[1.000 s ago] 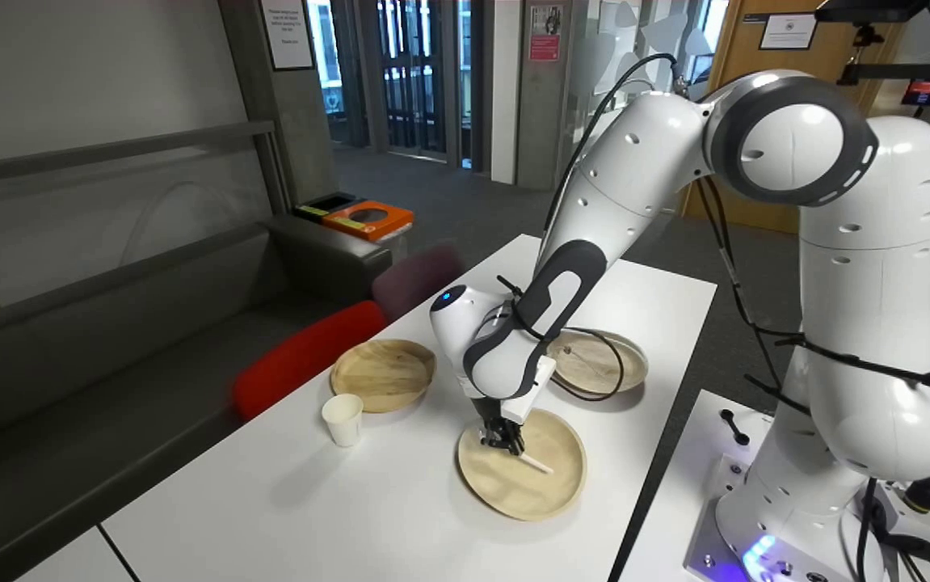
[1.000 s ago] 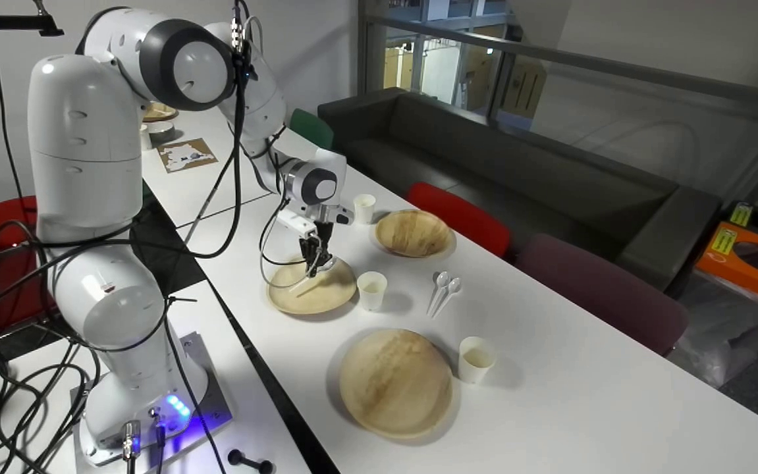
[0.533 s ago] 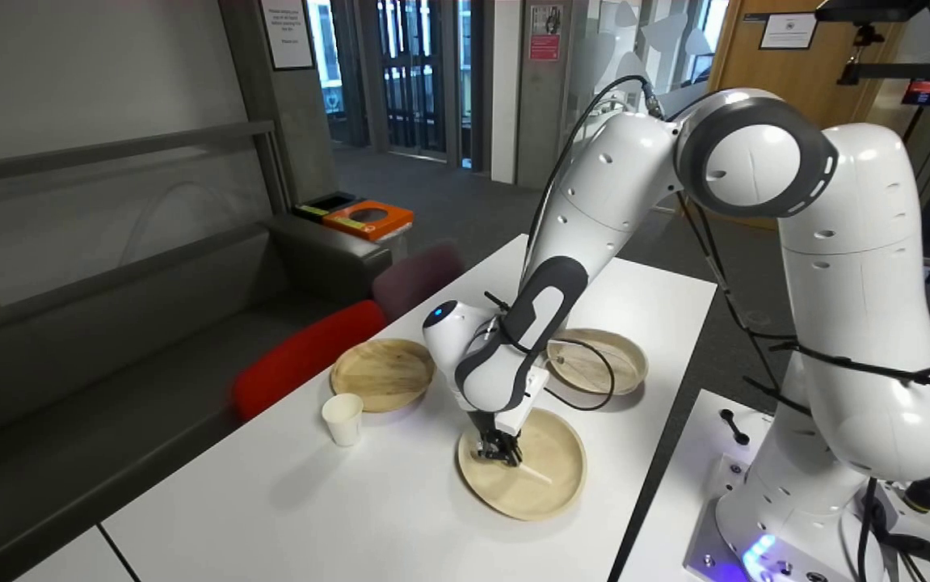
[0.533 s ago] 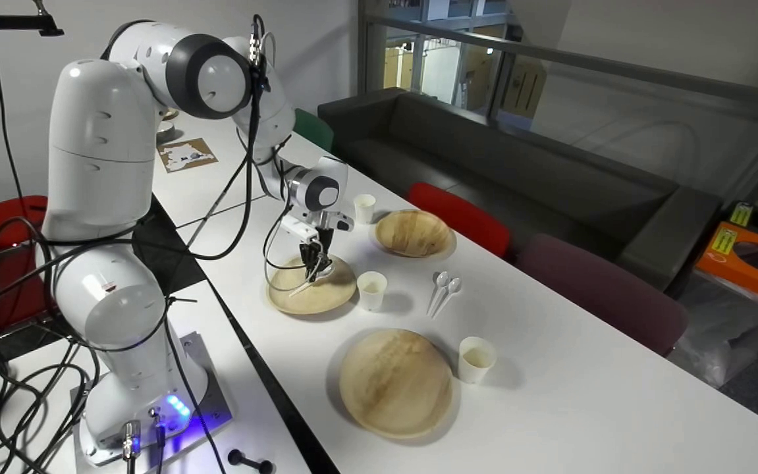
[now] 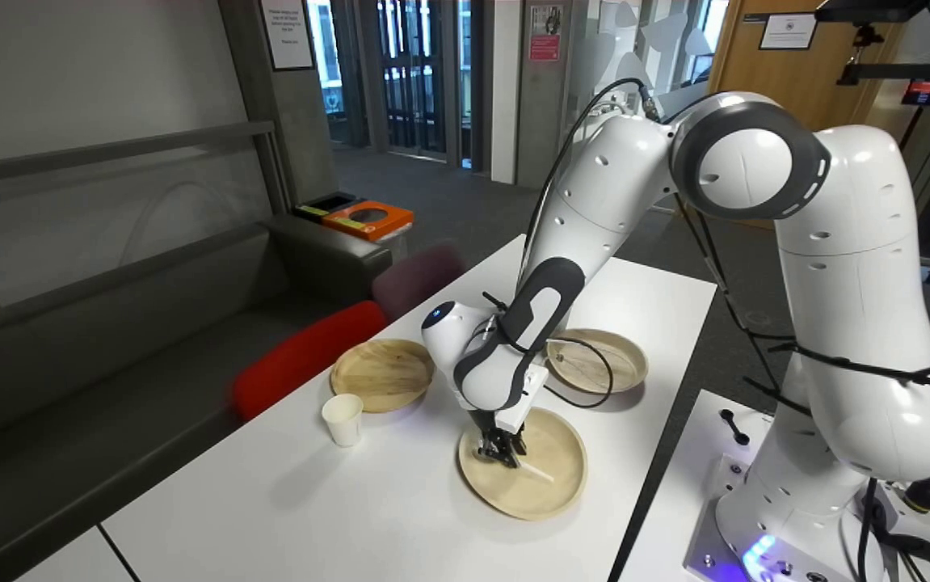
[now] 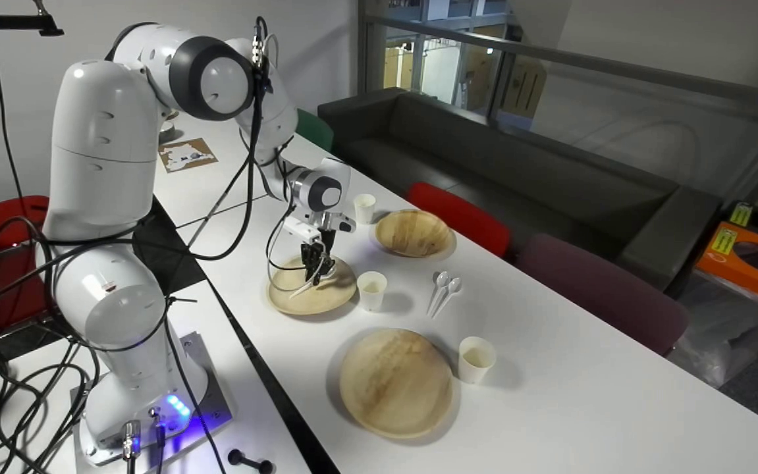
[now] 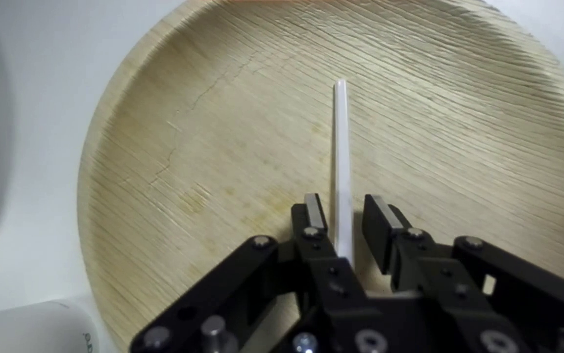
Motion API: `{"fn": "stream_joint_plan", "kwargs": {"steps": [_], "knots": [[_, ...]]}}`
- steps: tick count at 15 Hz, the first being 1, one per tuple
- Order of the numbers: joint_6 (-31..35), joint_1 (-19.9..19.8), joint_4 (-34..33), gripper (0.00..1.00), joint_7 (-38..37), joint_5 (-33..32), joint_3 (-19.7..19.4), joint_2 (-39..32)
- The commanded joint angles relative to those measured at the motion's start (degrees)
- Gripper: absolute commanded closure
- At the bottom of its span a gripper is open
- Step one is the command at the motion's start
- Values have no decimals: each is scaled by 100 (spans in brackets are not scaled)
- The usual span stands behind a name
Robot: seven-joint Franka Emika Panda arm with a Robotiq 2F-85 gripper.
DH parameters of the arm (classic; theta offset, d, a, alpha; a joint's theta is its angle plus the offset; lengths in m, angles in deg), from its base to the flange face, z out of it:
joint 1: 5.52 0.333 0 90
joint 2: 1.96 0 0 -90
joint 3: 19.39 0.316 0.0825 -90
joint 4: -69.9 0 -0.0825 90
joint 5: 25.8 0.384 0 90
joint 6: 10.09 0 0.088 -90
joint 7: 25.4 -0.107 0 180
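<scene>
The jaws stand apart, low over a pale plate (image 7: 213, 127), one on each side of the slim handle of a white spoon (image 7: 342, 147); in the wrist view a narrow gap shows between the handle and either jaw. The spoon lies on the plate, its handle pointing toward the long edge of the counter (image 6: 569, 421) that faces the robot's base (image 6: 145, 395). Its other end is mostly hidden by the jaws, and whether their tips touch the plate I cannot tell.

The plate sits near that same long edge, and an upright cup (image 6: 371, 293) stands just beside its rim, on the side away from the base. Farther along, nearer the counter's short edge, lies a second plate (image 6: 395, 383) with another cup (image 6: 476, 359) just beside it. Close to the opposite long edge are a wooden dish (image 6: 413, 233) and, next to it, a third cup (image 6: 365, 210); loose spoons (image 6: 442, 280) lie side by side toward the middle of the counter. A red chair (image 6: 461, 214) and a maroon chair (image 6: 602, 289) stand along that opposite edge, with a grey sofa (image 6: 497, 164) behind them. The arm (image 5: 606, 198) bends over the counter from its base.
</scene>
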Motion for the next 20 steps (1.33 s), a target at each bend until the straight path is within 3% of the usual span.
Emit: {"fn": "stream_joint_plan", "kwargs": {"steps": [1,6,7,8,9,13,17,20], "knots": [[-251,97,-215,37,-144,-182,-100,-60],[-186,119,-378,0,-183,-304,-128,-41],[-188,96,-254,0,-167,-322,-136,128],[-190,94,-273,7,-169,-343,-142,132],[-186,85,-288,26,-169,-358,-152,126],[-207,89,-551,44,-228,-357,-195,-110],[-222,94,-785,52,-284,-324,-221,-275],[-249,99,-991,48,-289,-307,-235,-438]]}}
